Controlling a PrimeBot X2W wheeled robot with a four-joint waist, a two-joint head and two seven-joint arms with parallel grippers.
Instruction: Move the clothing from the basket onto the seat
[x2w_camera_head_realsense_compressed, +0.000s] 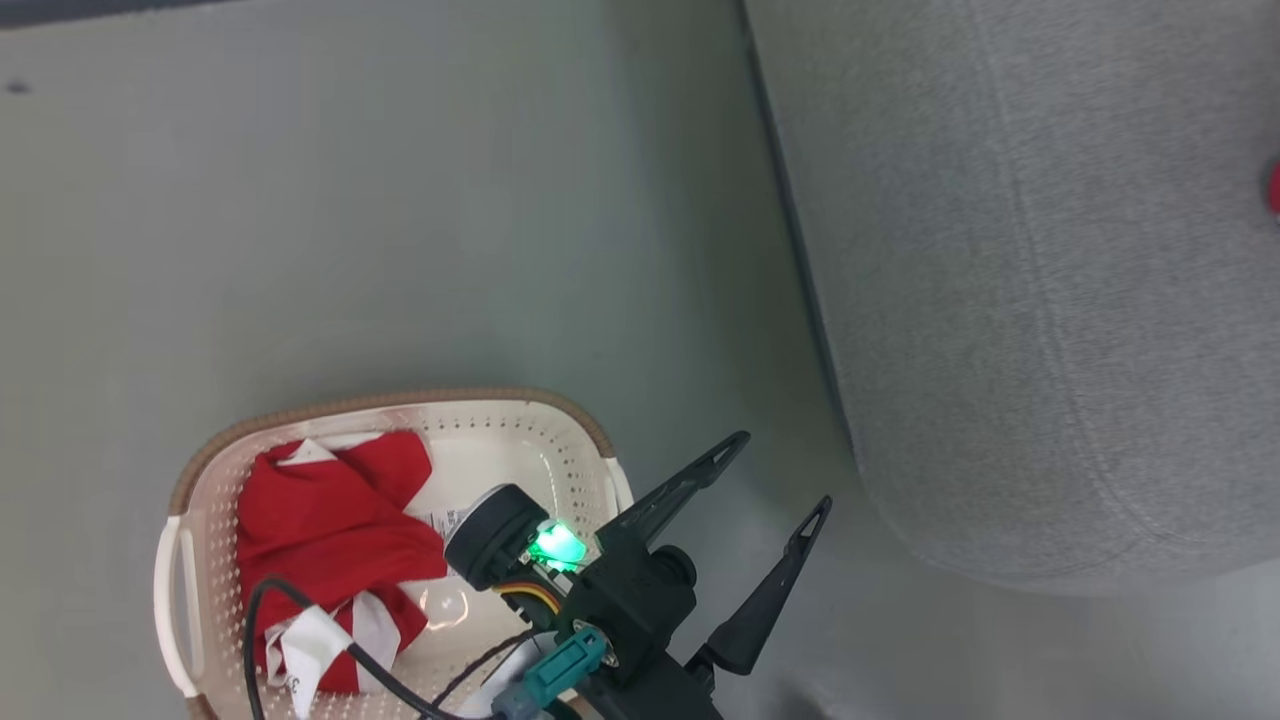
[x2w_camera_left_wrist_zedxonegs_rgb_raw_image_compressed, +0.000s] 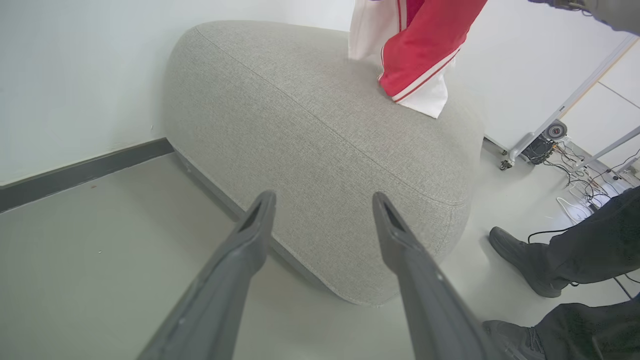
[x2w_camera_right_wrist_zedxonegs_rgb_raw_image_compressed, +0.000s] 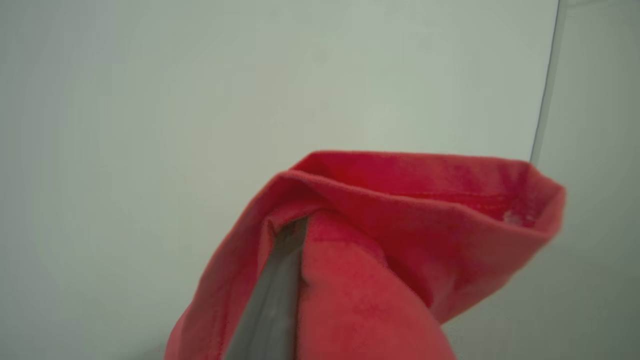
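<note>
The cream basket (x2w_camera_head_realsense_compressed: 400, 408) stands on the floor at the lower left and holds crumpled red clothing (x2w_camera_head_realsense_compressed: 330, 520) with white trim. My left gripper (x2w_camera_head_realsense_compressed: 781, 470) hovers open and empty beside the basket's right rim, pointing toward the grey seat (x2w_camera_head_realsense_compressed: 1050, 300). In the left wrist view its fingers (x2w_camera_left_wrist_zedxonegs_rgb_raw_image_compressed: 250, 240) are spread wide before the seat (x2w_camera_left_wrist_zedxonegs_rgb_raw_image_compressed: 310, 130). A red and white garment (x2w_camera_left_wrist_zedxonegs_rgb_raw_image_compressed: 425, 45) hangs from above, its hem touching the seat's top. My right gripper (x2w_camera_right_wrist_zedxonegs_rgb_raw_image_compressed: 292, 227) is shut on red clothing (x2w_camera_right_wrist_zedxonegs_rgb_raw_image_compressed: 400, 235), which wraps around its fingers.
A person's dark shoes (x2w_camera_left_wrist_zedxonegs_rgb_raw_image_compressed: 520, 260) and trouser legs stand on the floor right of the seat. Cables and a wheeled stand (x2w_camera_left_wrist_zedxonegs_rgb_raw_image_compressed: 555, 132) lie beyond. A pale wall with a dark baseboard (x2w_camera_left_wrist_zedxonegs_rgb_raw_image_compressed: 80, 172) runs behind the seat. Bare floor lies between basket and seat.
</note>
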